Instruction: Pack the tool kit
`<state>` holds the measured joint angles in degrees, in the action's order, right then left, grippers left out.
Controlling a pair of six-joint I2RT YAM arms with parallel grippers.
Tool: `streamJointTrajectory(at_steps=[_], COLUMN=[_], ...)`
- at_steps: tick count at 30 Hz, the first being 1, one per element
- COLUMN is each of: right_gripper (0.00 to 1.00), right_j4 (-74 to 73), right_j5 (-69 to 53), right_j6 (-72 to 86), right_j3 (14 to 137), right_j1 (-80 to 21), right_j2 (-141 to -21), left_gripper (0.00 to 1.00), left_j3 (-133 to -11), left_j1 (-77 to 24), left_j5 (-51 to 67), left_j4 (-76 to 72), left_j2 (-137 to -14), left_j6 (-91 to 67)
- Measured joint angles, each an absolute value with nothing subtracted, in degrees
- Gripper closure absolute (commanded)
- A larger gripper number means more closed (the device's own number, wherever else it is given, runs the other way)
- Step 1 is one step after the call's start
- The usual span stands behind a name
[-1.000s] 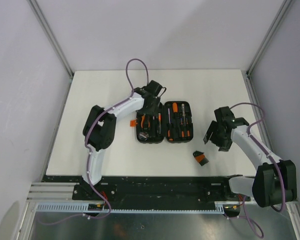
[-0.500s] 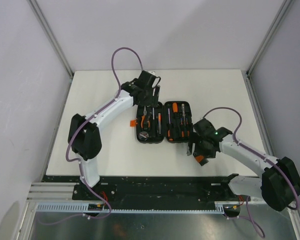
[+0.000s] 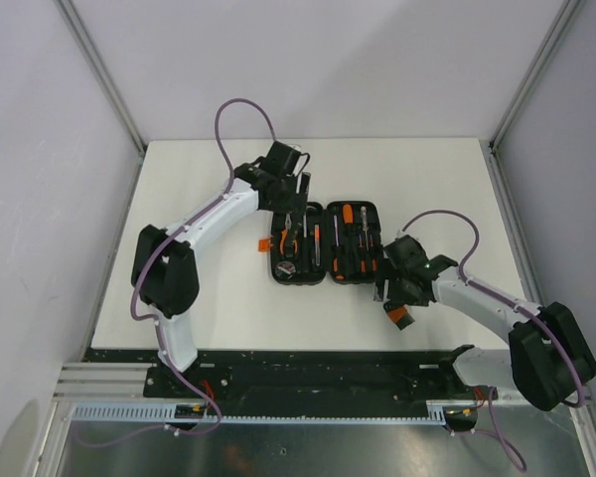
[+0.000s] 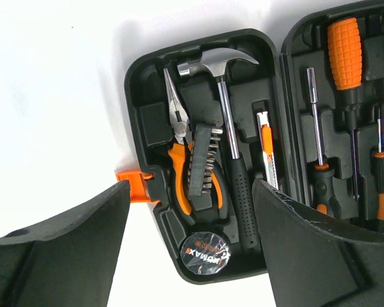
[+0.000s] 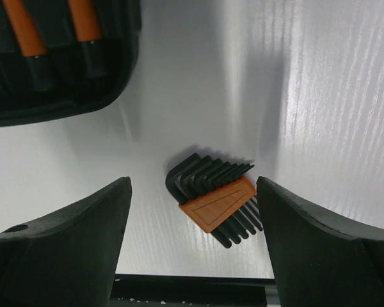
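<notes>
The tool kit's black case (image 3: 325, 243) lies open in the middle of the white table, its orange latch (image 3: 262, 244) sticking out to the left. The left wrist view shows the case's left half (image 4: 147, 121) with a hammer (image 4: 225, 109), pliers (image 4: 176, 128), a bit holder and a tape roll (image 4: 205, 254). Screwdrivers (image 4: 347, 57) fill the other half. My left gripper (image 3: 294, 189) hangs open over the case's far edge, holding nothing. A set of black hex keys in an orange holder (image 5: 216, 198) lies on the table near the front edge. My right gripper (image 5: 192, 185) stands open above it, one finger on each side.
The table's front edge and a black rail (image 3: 308, 363) run just in front of the hex keys (image 3: 400, 316), and the rail shows as a dark strip (image 5: 192, 288) in the right wrist view. Grey walls and metal posts close in the table.
The left arm rose higher over the case's far edge, jaws wider. The right arm swung left and down over the hex keys.
</notes>
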<state>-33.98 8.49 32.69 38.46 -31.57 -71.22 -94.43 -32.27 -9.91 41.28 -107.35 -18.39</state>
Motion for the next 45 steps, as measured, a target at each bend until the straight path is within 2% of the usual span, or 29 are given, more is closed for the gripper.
streamJointTrajectory(at_steps=[10, 18, 24, 38, 45], right_gripper=[0.17, 0.17, 0.17, 0.15, 0.15], right_j4=[-27.88, -23.16, -24.82, -40.16, -40.73], right_j5=[5.43, 4.25, 4.34, 19.29, 19.68], right_j6=[32.49, 35.99, 41.06, 52.16, 51.37], right_j3=[34.48, 29.19, 27.81, 33.47, 34.04], right_j1=[-26.20, -29.69, -34.41, -45.95, -50.09], right_j2=[-71.85, -65.30, -62.24, -67.66, -67.53], left_gripper=[0.18, 0.19, 0.19, 0.19, 0.19], left_j3=[-93.51, -92.95, -92.14, -89.54, -88.82], left_j1=[-31.14, -30.96, -30.89, -30.87, -30.79], left_j5=[-8.62, -8.16, -7.11, -6.63, -6.31], left_j4=[41.25, 41.25, 41.25, 41.23, 41.23], left_j2=[-106.37, -105.73, -105.41, -103.59, -102.78], left_j6=[-18.39, -18.39, -18.41, -18.41, -18.41])
